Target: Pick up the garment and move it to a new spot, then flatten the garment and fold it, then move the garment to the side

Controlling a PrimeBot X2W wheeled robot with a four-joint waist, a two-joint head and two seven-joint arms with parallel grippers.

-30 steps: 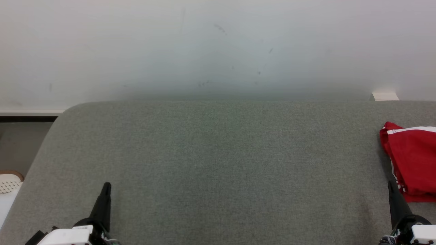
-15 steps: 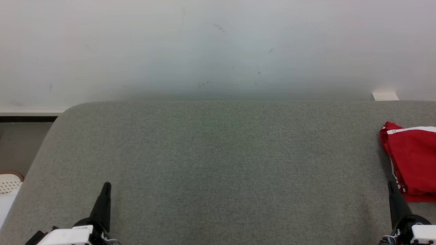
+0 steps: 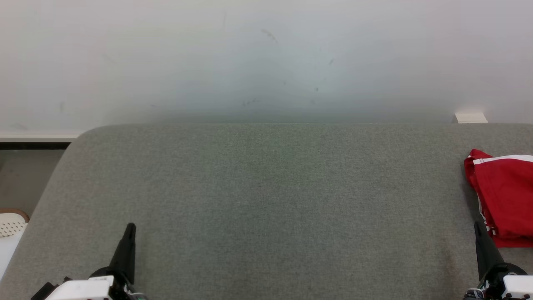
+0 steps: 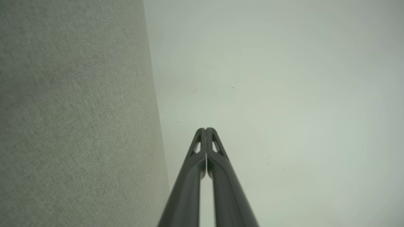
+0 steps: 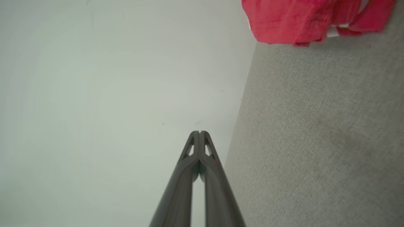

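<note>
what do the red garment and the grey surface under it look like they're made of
Red garment: likely soft matte sports fabric with white trim; it lies in limp folds. Grey surface: seems a woven or felt-like covering, matte, with fine speckled texture.

- We face a table (image 3: pixel 266 200); a wall (image 3: pixel 266 58) stands behind it at 12 o'clock.
- The garment (image 3: pixel 504 196) lies on the table at 3 o'clock, running off the right edge of the head view.
- Our left gripper (image 3: pixel 130 227) is over the table at 7 o'clock.
- Our right gripper (image 3: pixel 477 226) is at 5 o'clock, near the garment's near corner.
- A basket (image 3: pixel 11 223) sits beyond the table's left edge at 8 o'clock.
- A small block (image 3: pixel 470 118) sits by the wall at 2 o'clock, behind the garment.
</note>
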